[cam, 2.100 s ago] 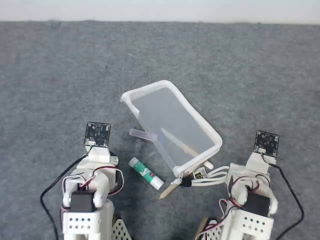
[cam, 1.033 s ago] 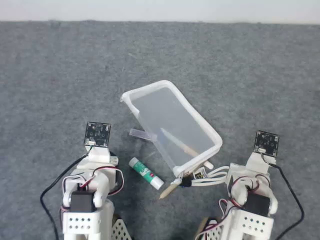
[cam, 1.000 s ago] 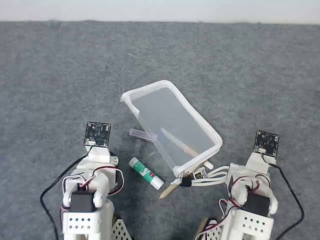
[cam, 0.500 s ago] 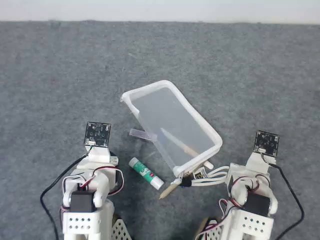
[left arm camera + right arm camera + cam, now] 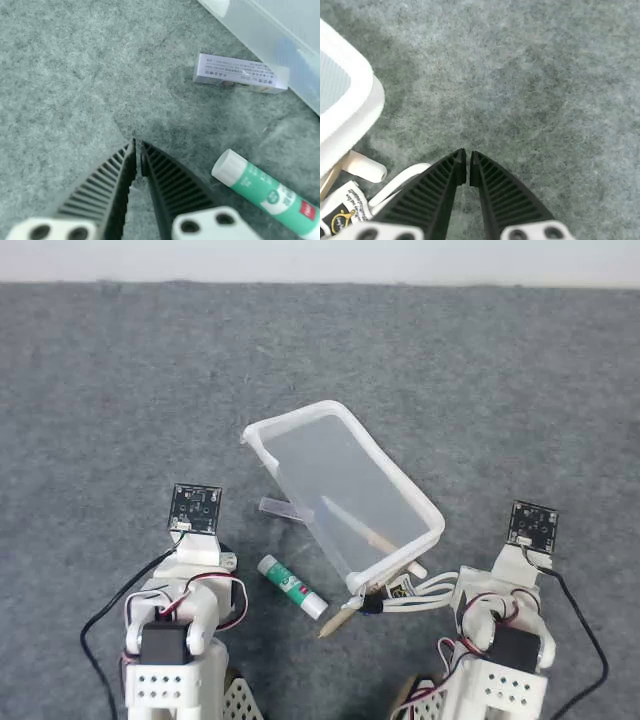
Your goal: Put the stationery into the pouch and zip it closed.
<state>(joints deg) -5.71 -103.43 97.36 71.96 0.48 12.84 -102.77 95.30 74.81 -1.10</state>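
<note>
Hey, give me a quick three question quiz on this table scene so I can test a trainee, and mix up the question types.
1. True or false: the green-and-white glue stick lies inside the clear, white-rimmed plastic pouch.
2. Which lies closer to the pouch's edge: the small pale rectangular eraser or the glue stick?
3. What does the left hand hold? A) the glue stick B) the eraser C) nothing, it is shut and empty

Key: 1 false, it lies on the grey mat beside the pouch; 2 the eraser; 3 C.
</note>
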